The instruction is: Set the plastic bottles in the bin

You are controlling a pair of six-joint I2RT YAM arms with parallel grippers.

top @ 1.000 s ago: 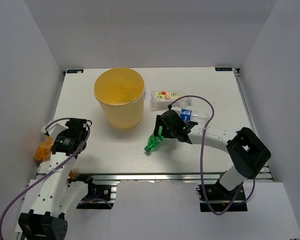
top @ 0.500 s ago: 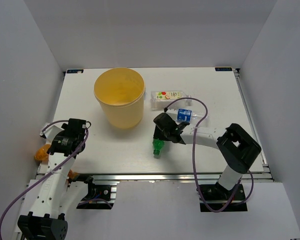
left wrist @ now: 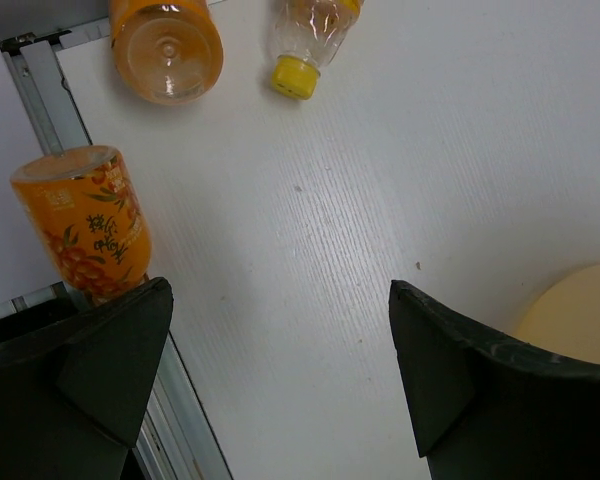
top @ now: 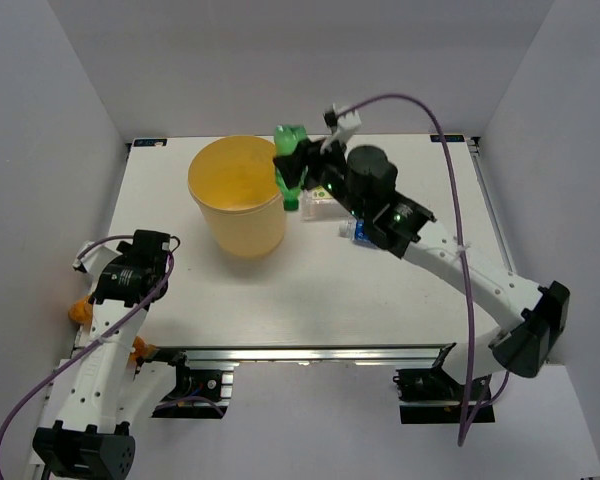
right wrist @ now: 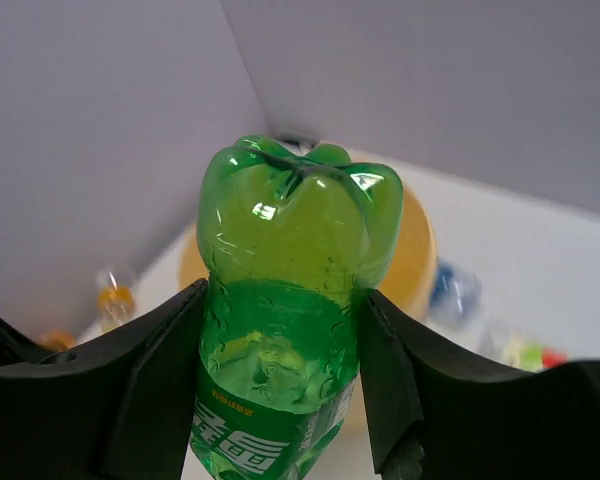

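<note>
My right gripper [top: 298, 168] is shut on the green plastic bottle [top: 290, 160], holding it in the air at the right rim of the yellow bin [top: 242, 230]. In the right wrist view the green bottle [right wrist: 295, 330] sits between both fingers of that gripper [right wrist: 285, 370], with the bin [right wrist: 415, 250] behind it. A blue-labelled bottle [top: 352, 230] and a clear white-yellow labelled bottle [top: 320, 207] lie under the right arm. My left gripper [left wrist: 280, 370] hangs open over bare table, next to an orange bottle [left wrist: 80, 225].
Beyond the left gripper lie a second orange bottle [left wrist: 167, 40] and a clear bottle with a yellow cap [left wrist: 305, 40]. The table's metal edge rail [left wrist: 50, 90] runs close by them. White walls enclose the table on three sides.
The right gripper shut on the green bottle lying on the table, then lifted it up and back to the bin's right rim. The left arm barely moved.
</note>
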